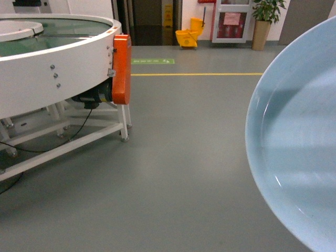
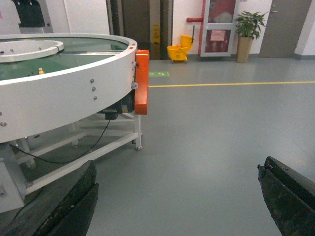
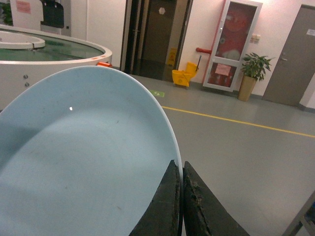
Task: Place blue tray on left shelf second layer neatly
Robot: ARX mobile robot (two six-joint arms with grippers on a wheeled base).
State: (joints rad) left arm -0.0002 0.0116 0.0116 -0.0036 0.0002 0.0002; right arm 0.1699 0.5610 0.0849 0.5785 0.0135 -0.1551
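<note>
The blue tray [image 1: 299, 147] is a pale blue round dish held up in the air, filling the right side of the head view. In the right wrist view the blue tray [image 3: 83, 157] fills the left half, and my right gripper [image 3: 181, 169] is shut on its rim, one dark finger on each side. My left gripper [image 2: 177, 196] is open over bare floor, its fingers [image 2: 74, 201] far apart with nothing between them. The left shelf second layer is out of view.
A large round white conveyor table [image 1: 52, 63] with an orange guard [image 1: 122, 68] stands at the left on a white frame. Grey floor with a yellow line [image 1: 197, 74] stretches ahead. A yellow mop bucket [image 1: 189, 37], a potted plant [image 1: 265, 21] and doors stand at the far wall.
</note>
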